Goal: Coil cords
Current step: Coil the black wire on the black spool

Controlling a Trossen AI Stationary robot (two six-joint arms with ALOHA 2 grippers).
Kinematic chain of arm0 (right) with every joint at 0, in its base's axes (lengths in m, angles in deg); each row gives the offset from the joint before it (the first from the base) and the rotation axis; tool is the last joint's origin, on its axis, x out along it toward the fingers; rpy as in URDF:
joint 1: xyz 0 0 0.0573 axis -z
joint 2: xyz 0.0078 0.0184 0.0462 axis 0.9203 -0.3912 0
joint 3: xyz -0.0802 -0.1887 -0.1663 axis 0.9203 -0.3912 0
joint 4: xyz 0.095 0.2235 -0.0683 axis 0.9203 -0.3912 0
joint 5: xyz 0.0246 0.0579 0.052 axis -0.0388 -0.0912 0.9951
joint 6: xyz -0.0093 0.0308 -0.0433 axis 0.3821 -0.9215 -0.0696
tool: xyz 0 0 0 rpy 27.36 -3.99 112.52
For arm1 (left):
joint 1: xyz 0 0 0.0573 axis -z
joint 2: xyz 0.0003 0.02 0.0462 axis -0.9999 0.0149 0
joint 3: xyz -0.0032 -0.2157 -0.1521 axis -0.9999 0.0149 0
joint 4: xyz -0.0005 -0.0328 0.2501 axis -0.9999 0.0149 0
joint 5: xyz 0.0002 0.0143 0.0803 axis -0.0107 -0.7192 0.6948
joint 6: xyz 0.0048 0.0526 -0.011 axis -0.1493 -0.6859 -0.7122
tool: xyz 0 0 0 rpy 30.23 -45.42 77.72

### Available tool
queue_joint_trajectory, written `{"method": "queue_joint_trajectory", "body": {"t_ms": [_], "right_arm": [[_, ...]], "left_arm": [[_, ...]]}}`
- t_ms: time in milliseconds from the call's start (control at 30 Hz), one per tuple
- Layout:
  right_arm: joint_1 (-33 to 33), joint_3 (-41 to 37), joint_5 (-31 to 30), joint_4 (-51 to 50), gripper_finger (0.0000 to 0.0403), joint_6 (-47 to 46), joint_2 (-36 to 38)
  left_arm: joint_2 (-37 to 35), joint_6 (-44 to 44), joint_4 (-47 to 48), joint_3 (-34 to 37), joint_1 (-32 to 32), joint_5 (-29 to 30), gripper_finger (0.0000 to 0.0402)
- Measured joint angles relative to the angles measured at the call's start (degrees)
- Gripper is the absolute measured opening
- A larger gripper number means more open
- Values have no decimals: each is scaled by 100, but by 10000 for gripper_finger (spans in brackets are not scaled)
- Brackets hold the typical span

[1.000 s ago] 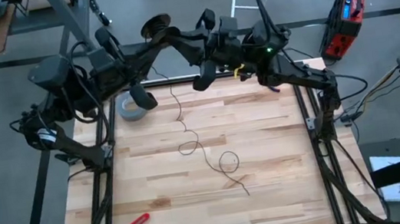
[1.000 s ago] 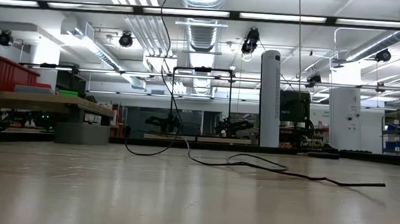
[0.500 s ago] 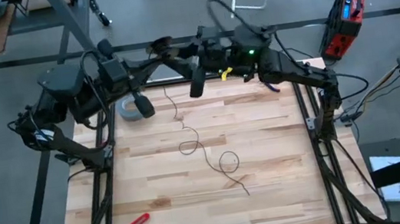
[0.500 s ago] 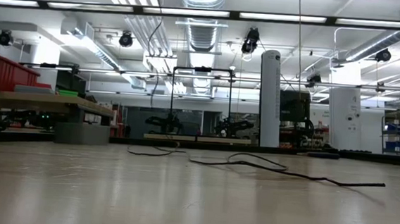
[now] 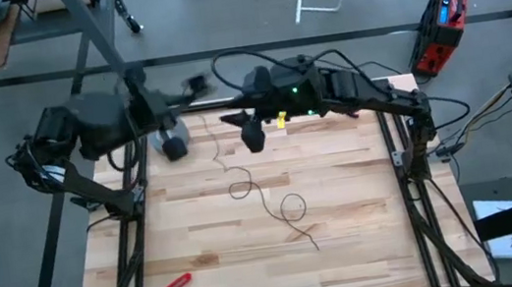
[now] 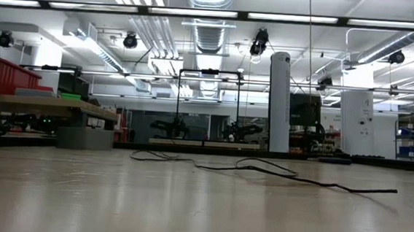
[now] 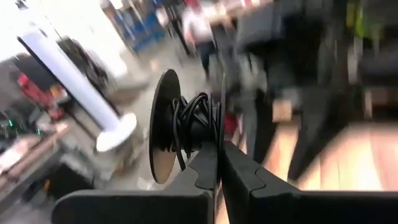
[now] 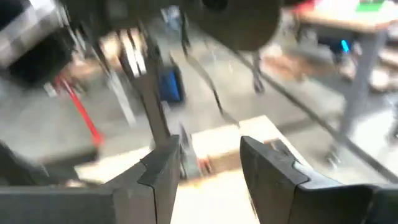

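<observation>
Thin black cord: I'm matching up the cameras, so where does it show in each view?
High view: the cord winds across the middle of the table.
Low view: it lies along the tabletop, mid-picture.
Left wrist view: it is wound on the reel gripped by the left end effector.
Right wrist view: too blurred to tell.
Shared landmark: the wooden table.

Two dark, near-black jointed arms w/ chunky housings, loose black cables looping off both. Green light and yellow tag on right arm (image 5: 329,94). Flat dark angular fingers (image 8: 165,168) on right gripper (image 8: 208,165), matte finish.
</observation>
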Motion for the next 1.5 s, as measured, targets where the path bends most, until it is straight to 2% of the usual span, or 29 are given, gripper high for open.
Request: {"method": "queue_joint_trajectory", "body": {"t_ms": [100,167,300,500,633,867,1067,1300,1400,1500], "right_arm": [[-5,-1,-315,-828,157,191,140],[-31,13,-455,-1177,154,342,256],[-204,15,-452,-1172,151,833,299],[-545,23,-595,-948,157,1575,247],[-671,12,-1062,-1423,157,1614,172],[-729,11,-1064,-1773,148,1481,125],[-730,9,-1075,-1732,147,1477,95],[-739,8,-1107,-1645,145,1461,95],[-737,8,-1137,-1649,127,1475,97],[-737,10,-1166,-1631,81,1477,81]], "left_arm": [[-13,471,1435,-1,0,-25,0],[58,899,2441,-1,-3,-272,0],[393,1304,3478,13,-4,-792,0],[930,816,3399,15,0,-1041,0],[1151,825,3352,-64,-17,-1041,0],[1364,944,2589,-798,-18,-1053,0],[1649,829,2739,-1431,-13,-1029,0],[1754,743,2731,-1394,-9,-1116,0],[1757,712,2633,-1394,-9,-1120,0],[1753,627,2542,-1403,-9,-1148,0]]}}
